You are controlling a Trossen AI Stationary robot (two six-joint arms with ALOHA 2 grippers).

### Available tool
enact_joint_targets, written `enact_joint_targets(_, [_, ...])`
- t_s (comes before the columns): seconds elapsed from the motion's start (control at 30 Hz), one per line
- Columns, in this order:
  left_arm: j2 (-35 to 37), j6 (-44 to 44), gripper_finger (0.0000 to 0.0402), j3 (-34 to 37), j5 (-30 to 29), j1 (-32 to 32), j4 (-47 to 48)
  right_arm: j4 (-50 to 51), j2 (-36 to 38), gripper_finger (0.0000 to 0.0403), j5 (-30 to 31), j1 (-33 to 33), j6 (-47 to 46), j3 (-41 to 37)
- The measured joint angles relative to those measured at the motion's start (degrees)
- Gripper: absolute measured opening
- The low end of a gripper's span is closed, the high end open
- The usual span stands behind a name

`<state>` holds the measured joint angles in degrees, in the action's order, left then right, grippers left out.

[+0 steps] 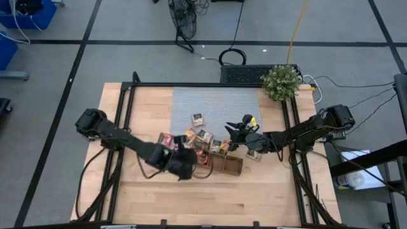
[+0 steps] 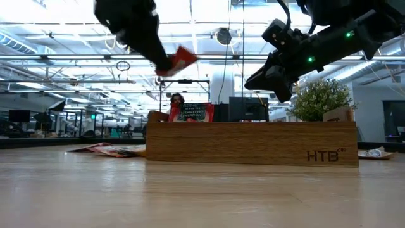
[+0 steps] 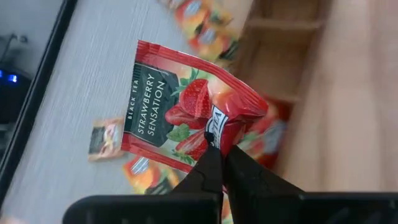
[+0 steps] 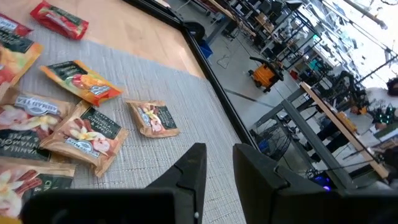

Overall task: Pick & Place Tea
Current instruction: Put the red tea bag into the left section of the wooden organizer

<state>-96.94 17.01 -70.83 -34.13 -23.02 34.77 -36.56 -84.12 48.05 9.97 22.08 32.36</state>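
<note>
Your left gripper [image 3: 216, 144] is pinching a red packet [image 3: 180, 112] by one corner (a thin hold) above the tray [image 2: 253, 143]. Be lowering it into a compartment. Farther off, the right gripper [image 4: 217, 163] is hovering open over the loose packets [image 4: 81, 127].

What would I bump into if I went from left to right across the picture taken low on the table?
Red tea packet pinched in the left hand → wooden tray → right hand up in the air → green plant.
</note>
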Motion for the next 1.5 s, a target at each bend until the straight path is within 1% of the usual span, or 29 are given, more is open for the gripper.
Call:
enact_joint_targets(0.07, [-0.92, 1.91, 0.0005, -0.07, -0.72, -1.10, -1.76, 0.00, 0.00, 0.0070, -0.02, -0.27, -0.41, 0.00])
enact_joint_targets(0.17, [-3.59, 4.83, 0.0005, -0.02, -1.06, -1.90, -1.82, -0.03, 0.00, 0.0070, -0.03, -0.30, -0.41, 0.00])
enact_joint_targets(0.43, [-11.59, 5.84, 0.0005, 0.00, 2.18, -0.50, -4.81, -0.04, 0.00, 0.0070, -0.07, -0.23, -0.46, -0.01])
enact_joint_targets(0.5, [-12.59, 6.94, 0.0015, 0.00, 2.48, 0.13, -5.27, 0.02, 0.00, 0.0070, -0.07, -0.23, -0.60, 0.00])
enact_joint_targets(0.57, [-12.83, 7.79, 0.0034, 0.00, 2.83, 0.82, -5.25, -0.03, 0.00, 0.0070, -0.07, -0.23, -0.62, 0.00])
enact_joint_targets(0.7, [-12.88, 10.04, 0.0075, -0.02, 3.87, 1.73, -5.48, 0.00, 0.00, 0.0070, -0.09, -0.15, -0.65, 0.00])
enact_joint_targets(0.9, [-12.88, 10.80, 0.0123, -0.02, 4.10, 1.76, -5.94, 0.01, 0.00, 0.0070, -0.11, -0.15, -0.58, 0.00])
enact_joint_targets(1.07, [-11.75, 10.52, 0.0153, 0.00, 7.19, 1.53, -6.60, 0.02, 0.00, 0.0070, -0.11, -0.12, -0.45, 0.00])
enact_joint_targets(1.23, [-8.05, 10.31, 0.0160, 0.04, 9.61, 1.52, -6.50, 0.23, 0.00, 0.0070, -0.13, -0.12, -0.42, 0.00])
enact_joint_targets(1.5, [-3.45, 10.06, 0.0159, 0.04, 9.01, 1.48, -6.44, 0.98, 0.00, 0.0070, -0.15, -0.12, -0.43, -0.02])
